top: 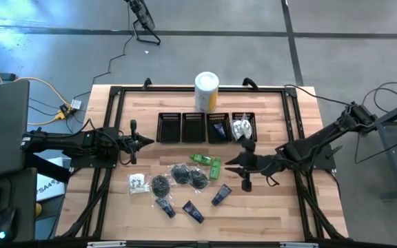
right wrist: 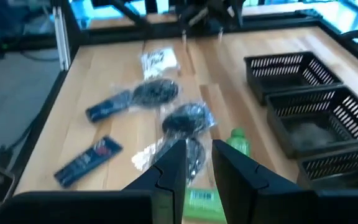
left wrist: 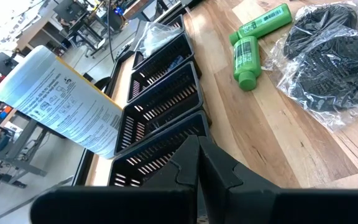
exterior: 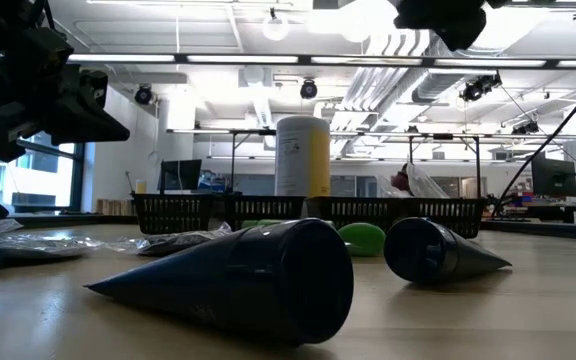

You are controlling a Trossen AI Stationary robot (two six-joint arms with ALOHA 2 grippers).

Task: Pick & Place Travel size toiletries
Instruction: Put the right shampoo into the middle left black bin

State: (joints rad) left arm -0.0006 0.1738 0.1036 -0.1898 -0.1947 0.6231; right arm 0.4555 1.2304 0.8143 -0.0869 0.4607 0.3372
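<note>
The toiletries lie loose on the wooden table: two green bottles (top: 209, 162), three black round bagged bundles (top: 180, 175), three dark blue tubes (top: 193, 211) and a white sachet (top: 138, 182). My right gripper (top: 228, 164) is nearly shut and hovers just right of the green bottles. In the right wrist view its fingers stand on either side of one green bottle (right wrist: 201, 199), and I see no touch. My left gripper (top: 147, 142) is shut, holds nothing and waits at the table's left, just left of the bins.
Four black mesh bins (top: 205, 127) stand in a row at the far side. One holds a blue tube (top: 219, 129), and the rightmost holds clear sachets (top: 242, 128). A tall white-and-yellow canister (top: 207, 91) stands behind them. Bare wood lies on the table's right.
</note>
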